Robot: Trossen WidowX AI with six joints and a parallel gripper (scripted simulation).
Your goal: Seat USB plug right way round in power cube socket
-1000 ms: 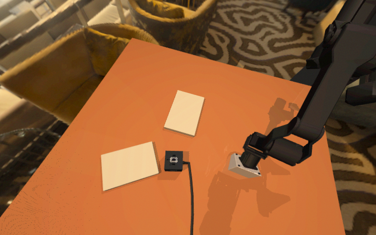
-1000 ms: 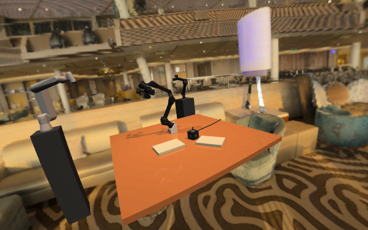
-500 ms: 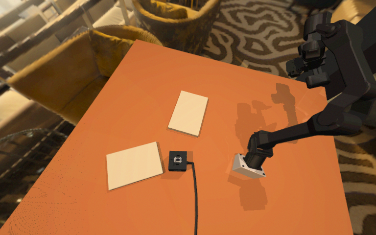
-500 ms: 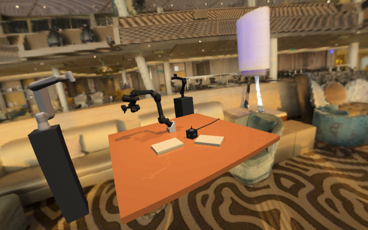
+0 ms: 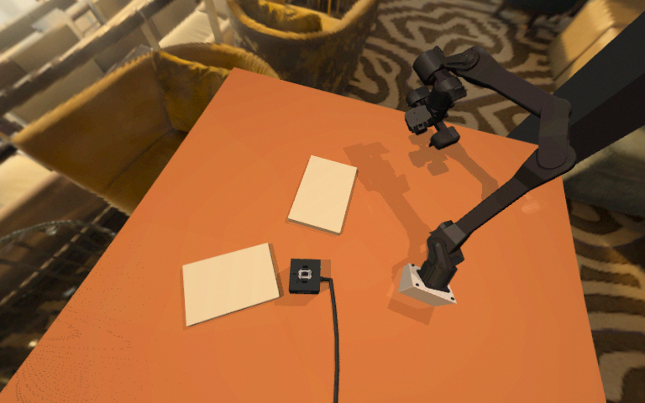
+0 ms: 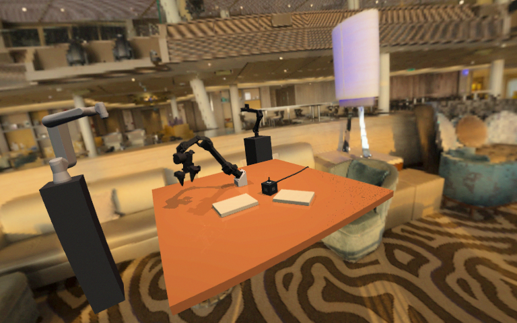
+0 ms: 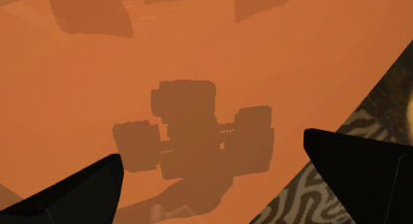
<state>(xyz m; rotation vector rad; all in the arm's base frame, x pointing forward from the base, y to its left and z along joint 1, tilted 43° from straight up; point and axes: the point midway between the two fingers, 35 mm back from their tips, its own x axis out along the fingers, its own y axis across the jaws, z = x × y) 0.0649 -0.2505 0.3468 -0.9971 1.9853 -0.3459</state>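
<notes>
The black power cube stands on the orange table. The small dark USB plug stands upright in the pale-rimmed socket on its top. Its depth and which way round it is are too small to tell. My gripper is open and empty. It hangs above the table near its edge, well away from the cube, on the far side of the arm's white base. The wrist view shows neither cube nor plug.
A black cable runs from the cube across the table. One pale flat slab lies beside the cube, another slab farther off. The arm's white base stands on the table.
</notes>
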